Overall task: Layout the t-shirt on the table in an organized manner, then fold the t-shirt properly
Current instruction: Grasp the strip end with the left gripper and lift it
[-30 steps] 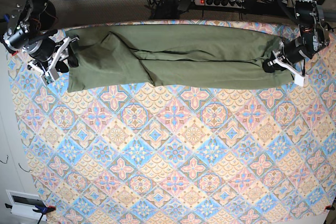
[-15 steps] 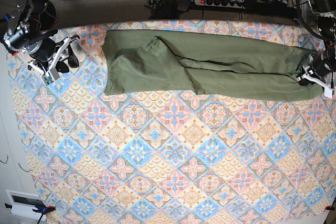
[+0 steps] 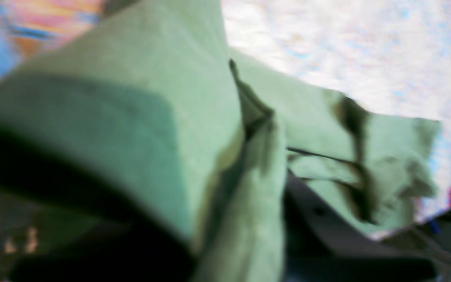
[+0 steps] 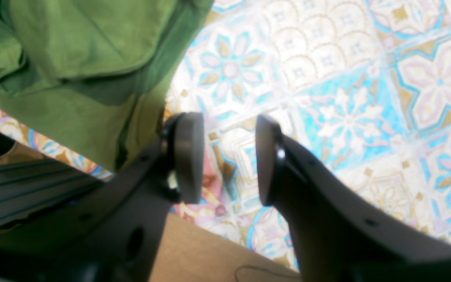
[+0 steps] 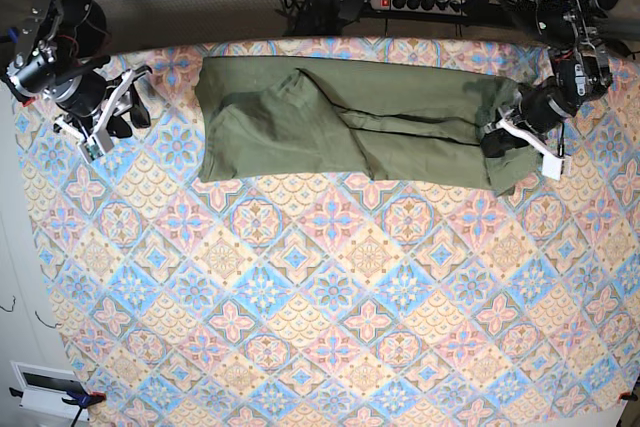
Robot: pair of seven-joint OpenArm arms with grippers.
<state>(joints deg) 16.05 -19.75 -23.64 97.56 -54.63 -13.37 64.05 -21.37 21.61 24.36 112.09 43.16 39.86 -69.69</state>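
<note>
Clamping one end of the t-shirt [image 5: 350,127], the left gripper [image 5: 505,137] sits well above the bench [image 5: 330,327] at the far right of the base view; its jaws are pinched nearly together on the olive fabric, which fills the blurred left wrist view. The right gripper [image 4: 229,156] stands part open and holds nothing, its two pads [image 4: 188,156] over bare patterned cloth just beside the shirt's other end.

The t-shirt lies as a long, bunched band across the far edge of the bench, with diagonal creases through its middle and the gripped end doubled back on itself. It is not yet laid out flat.

To do this step well, keep the grip firm and draw the held end outward and low, so the doubled portion unrolls rather than drags the whole garment. Anchor the free end with the right gripper first, in my judgement; otherwise the band will likely slide.

The left arm reaches in from the far right corner, wrist angled down. The right arm holds back at the far left, wrist tilted toward the bench.
</note>
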